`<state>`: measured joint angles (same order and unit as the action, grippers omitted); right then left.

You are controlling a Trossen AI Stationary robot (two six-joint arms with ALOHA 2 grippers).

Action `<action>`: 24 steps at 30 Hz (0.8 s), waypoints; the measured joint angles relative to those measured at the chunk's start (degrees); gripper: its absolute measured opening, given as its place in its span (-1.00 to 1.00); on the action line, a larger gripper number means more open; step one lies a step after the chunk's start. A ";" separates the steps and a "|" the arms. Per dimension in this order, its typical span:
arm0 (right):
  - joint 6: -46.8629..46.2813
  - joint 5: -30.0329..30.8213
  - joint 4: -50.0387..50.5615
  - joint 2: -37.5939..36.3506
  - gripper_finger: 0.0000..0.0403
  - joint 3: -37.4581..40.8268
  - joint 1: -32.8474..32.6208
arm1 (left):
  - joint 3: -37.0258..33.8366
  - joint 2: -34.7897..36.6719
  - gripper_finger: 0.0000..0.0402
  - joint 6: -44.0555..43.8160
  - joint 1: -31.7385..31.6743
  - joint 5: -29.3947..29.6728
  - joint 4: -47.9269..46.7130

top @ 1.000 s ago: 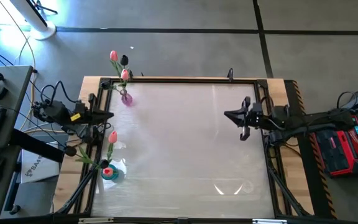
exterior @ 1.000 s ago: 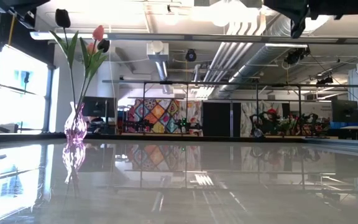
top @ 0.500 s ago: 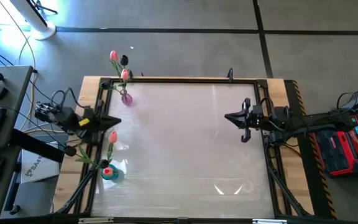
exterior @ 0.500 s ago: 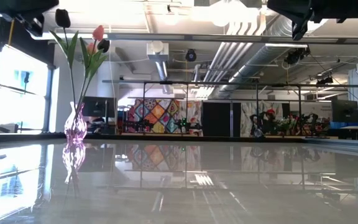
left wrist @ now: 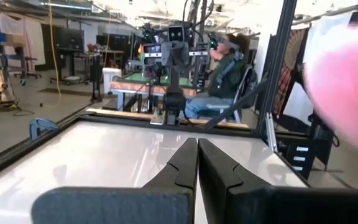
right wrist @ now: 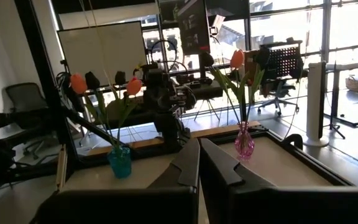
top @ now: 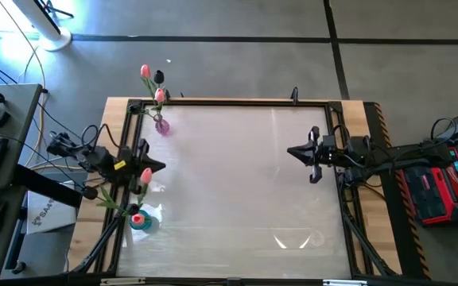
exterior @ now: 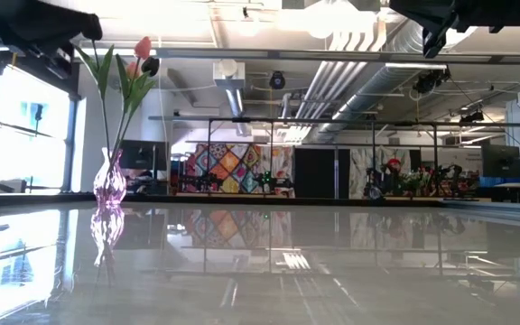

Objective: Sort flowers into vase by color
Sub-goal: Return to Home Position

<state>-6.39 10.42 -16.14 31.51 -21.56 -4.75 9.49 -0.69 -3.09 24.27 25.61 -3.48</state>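
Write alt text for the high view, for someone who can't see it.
Overhead, a pale table holds two vases of tulips on its left side: a purple vase at the far corner, a blue vase nearer. The left tool hovers by the blue vase's pink tulip; the right tool waits near the right edge.

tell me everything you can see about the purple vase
The purple vase is small, of clear tinted glass, with a rounded belly, a narrow neck and a flared lip. It stands upright on the glossy table, near the corner on the left arm's side, close to the frame, and the tabletop mirrors it. It holds tulips with long green stems and leaves, pink and dark heads mixed. Nothing else touches it.
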 joint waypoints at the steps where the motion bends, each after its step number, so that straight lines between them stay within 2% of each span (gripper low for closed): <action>1: 0.25 -0.23 0.00 0.00 -1.00 0.00 0.00 | -0.78 -0.01 -1.00 -0.37 -0.17 -0.03 0.64; 7: 2.40 -0.32 0.96 -0.77 -1.00 0.00 0.00 | -5.33 0.00 -1.00 -2.80 -2.14 -1.85 5.20; 15: 3.73 1.98 6.90 -7.66 -1.00 0.00 0.03 | -7.79 0.02 -1.00 -4.31 -6.02 -4.27 7.13; 19: 3.81 2.05 8.50 -9.55 -1.00 0.32 0.41 | -8.76 0.00 -1.00 -6.67 -9.14 -7.77 7.25; 21: 3.66 2.04 5.79 -9.81 -1.00 2.70 1.16 | -8.76 -0.02 -1.00 -7.16 -10.96 -10.33 7.18; 24: 0.60 2.05 -4.81 -9.75 -1.00 9.10 2.44 | -8.76 0.00 -1.00 -7.30 -13.32 -13.33 7.33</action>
<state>-5.80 12.47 -20.96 21.76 -12.46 -2.31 0.73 -0.69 -10.39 10.95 12.28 3.85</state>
